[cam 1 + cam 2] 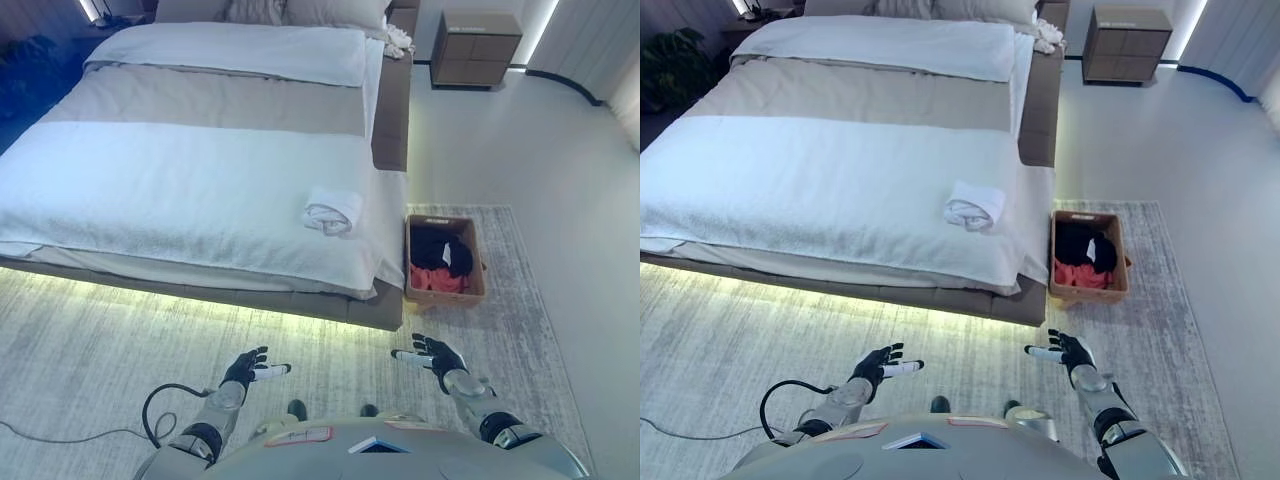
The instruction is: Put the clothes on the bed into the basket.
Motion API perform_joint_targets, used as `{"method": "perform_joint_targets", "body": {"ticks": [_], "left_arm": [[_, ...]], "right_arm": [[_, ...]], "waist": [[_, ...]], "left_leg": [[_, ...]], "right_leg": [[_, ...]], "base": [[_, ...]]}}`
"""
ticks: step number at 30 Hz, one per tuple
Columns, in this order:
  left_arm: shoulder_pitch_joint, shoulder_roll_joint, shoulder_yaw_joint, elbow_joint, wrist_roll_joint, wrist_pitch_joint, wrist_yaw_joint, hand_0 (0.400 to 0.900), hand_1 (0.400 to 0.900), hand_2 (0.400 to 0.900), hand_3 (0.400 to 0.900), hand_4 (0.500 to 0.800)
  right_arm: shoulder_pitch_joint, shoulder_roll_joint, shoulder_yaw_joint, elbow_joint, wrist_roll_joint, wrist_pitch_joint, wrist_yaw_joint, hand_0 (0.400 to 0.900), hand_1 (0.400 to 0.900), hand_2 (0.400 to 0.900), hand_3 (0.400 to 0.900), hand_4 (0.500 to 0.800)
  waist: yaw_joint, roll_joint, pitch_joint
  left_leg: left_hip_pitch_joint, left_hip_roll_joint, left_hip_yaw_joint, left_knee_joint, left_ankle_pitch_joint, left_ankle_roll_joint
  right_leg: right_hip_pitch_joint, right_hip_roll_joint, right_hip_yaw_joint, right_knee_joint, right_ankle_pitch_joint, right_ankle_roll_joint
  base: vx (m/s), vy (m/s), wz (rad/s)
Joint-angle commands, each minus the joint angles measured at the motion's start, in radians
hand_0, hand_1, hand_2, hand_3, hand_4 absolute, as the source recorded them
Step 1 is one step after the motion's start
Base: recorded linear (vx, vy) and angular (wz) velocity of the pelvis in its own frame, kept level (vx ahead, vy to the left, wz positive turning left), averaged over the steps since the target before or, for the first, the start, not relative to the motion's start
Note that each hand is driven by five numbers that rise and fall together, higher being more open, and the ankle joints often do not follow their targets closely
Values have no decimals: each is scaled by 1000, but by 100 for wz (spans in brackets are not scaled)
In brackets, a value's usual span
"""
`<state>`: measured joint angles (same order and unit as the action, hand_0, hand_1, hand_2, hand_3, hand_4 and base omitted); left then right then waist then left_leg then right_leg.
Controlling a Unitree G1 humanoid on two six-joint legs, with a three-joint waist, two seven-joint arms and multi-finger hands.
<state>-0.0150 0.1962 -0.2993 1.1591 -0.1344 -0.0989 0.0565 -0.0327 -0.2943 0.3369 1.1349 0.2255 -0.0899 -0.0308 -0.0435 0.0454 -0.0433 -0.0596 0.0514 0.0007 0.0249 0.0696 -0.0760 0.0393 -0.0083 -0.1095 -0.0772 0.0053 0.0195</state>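
I stand on the grey rug (100, 330) at the foot of the bed (200, 190), both arms held out low before me. My left hand (247, 368) hangs at about seven o'clock in my view, fingers spread wide and relaxed, holding nothing. My right hand (436, 355) sits at about five o'clock, fingers likewise splayed and empty. Both hands hover over the rug, well apart from the bed and from each other.

The one piece still on the bed is a white folded cloth (333, 211), rolled up and lying near the bed's right edge, roughly at twelve o'clock from my hands, just past centre of the view. At about twelve o'clock from my right hand, the brown basket (478, 262) stands on the rug, just beside the bed's corner. Inside it lie a black garment (441, 247) and a red garment (438, 281), the black one farther from me.

Far off at one o'clock a brown nightstand (477, 47) stands against the wall, and pillows (300, 10) lie at the head of the bed.
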Motion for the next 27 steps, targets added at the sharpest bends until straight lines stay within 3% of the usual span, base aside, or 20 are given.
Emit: {"method": "perform_joint_targets", "body": {"ticks": [1, 4, 9, 11, 12, 14, 15, 16, 17, 20, 22, 23, 24, 25, 27], "left_arm": [[-67, 25, 28, -43, -47, -31, 25, 900, 900, 900, 900, 800], [-78, 23, 23, -59, -70, -36, 24, 900, 900, 900, 900, 800], [-86, 23, 39, -48, -105, -40, 47, 900, 900, 900, 900, 800], [-106, 13, 37, -28, -119, -42, 66, 900, 900, 900, 900, 800], [-106, 13, 37, -28, -119, -42, 66, 900, 900, 900, 900, 800], [-111, 10, 38, -28, -119, -45, 72, 900, 900, 900, 900, 800], [-104, 9, 39, -31, -123, -45, 70, 900, 900, 900, 900, 800], [-112, 12, 31, -36, -126, -45, 73, 900, 900, 900, 900, 800], [-112, 12, 31, -36, -126, -45, 73, 900, 900, 900, 900, 800], [-124, 24, 22, -38, -118, -47, 72, 900, 900, 900, 900, 800], [-129, 36, 18, -41, -107, -41, 65, 900, 900, 900, 900, 800], [-129, 49, 18, -45, -98, -34, 60, 900, 900, 900, 900, 800], [-129, 48, 18, -45, -98, -34, 60, 900, 900, 900, 900, 800], [-132, 63, 15, -57, -100, -30, 57, 900, 900, 900, 900, 800], [-133, 68, 19, -58, -99, -27, 57, 900, 900, 900, 900, 800]], "right_arm": [[-55, -16, 7, -30, 39, -50, -19, 900, 900, 900, 900, 800], [-63, -28, -4, -33, 55, -51, -24, 900, 900, 900, 900, 800], [-81, -39, -5, -32, 54, -52, -41, 900, 900, 900, 900, 800], [-109, -44, 3, -44, 61, -59, -58, 900, 900, 900, 900, 800], [-109, -44, 3, -44, 61, -59, -58, 900, 900, 900, 900, 800], [-128, -47, 7, -54, 61, -63, -60, 900, 900, 900, 900, 800], [-126, -43, 13, -73, 59, -61, -55, 900, 900, 900, 900, 800], [-127, -38, 14, -87, 62, -62, -57, 900, 900, 900, 900, 800], [-126, -38, 14, -87, 62, -62, -57, 900, 900, 900, 900, 800], [-131, -16, 19, -71, 61, -55, -54, 900, 900, 900, 900, 800], [-129, -3, 25, -70, 57, -52, -48, 900, 900, 900, 900, 800], [-129, 4, 23, -77, 58, -51, -44, 900, 900, 900, 900, 800], [-129, 4, 23, -77, 58, -51, -44, 900, 900, 900, 900, 800], [-134, 9, 28, -95, 59, -49, -47, 900, 900, 900, 900, 800], [-134, 11, 32, -106, 55, -49, -49, 900, 900, 900, 900, 800]], "waist": [[9, -96, 44], [15, -92, 80], [24, -73, 87], [31, -49, 99], [31, -49, 99], [36, -37, 91], [39, -33, 76], [41, -26, 53], [41, -26, 53], [52, -51, 2], [54, -70, -19], [53, -88, -23], [54, -86, -25], [52, -92, 0], [51, -90, 11]], "left_leg": [[-110, -94, -24, 202, -105, 24], [-180, -109, -34, 321, -83, 21], [-230, -61, -31, 67, 20, 19], [-278, -13, -27, -112, 83, -13], [-278, -14, -26, -112, 83, -13], [-304, 15, 9, -112, 102, -34], [-282, 23, 41, -112, 92, -26], [-271, 22, 72, -112, 144, -31], [-270, 22, 73, -112, 144, -31], [-244, -19, 84, -112, 122, 1], [-220, -43, 95, -112, 102, 27], [-198, -74, 96, -112, 76, 57], [-201, -72, 96, -112, 77, 57], [-168, -96, 92, -112, 51, 90], [-151, -105, 91, -112, 38, 103]], "right_leg": [[-1, -3, 55, 8, -38, -2], [20, -6, 45, 18, -49, -14], [46, 1, 52, -7, -53, -1], [58, 7, 67, -10, -74, 12], [58, 7, 67, -10, -74, 12], [83, 4, 99, -10, -94, 28], [108, -4, 112, -10, -111, 37], [137, -28, 102, -10, -126, 42], [137, -28, 102, -10, -127, 42], [132, -95, 98, 72, -147, 77], [94, -120, 104, 192, -121, 89], [29, -144, 107, 353, -28, 98], [26, -142, 107, 353, -27, 98], [-80, -157, 87, 579, 96, 93], [-120, -166, 62, 672, 132, 91]], "base": [[-42, -35, 10], [33, -27, 4], [196, 55, -5], [222, 130, -22], [238, 142, -29], [314, 174, -43], [573, 351, -50], [449, 287, -30], [492, 322, -16], [464, 275, -18], [495, 292, 6], [349, 218, 9], [360, 317, 4], [208, 248, -9], [192, 218, -6]]}}
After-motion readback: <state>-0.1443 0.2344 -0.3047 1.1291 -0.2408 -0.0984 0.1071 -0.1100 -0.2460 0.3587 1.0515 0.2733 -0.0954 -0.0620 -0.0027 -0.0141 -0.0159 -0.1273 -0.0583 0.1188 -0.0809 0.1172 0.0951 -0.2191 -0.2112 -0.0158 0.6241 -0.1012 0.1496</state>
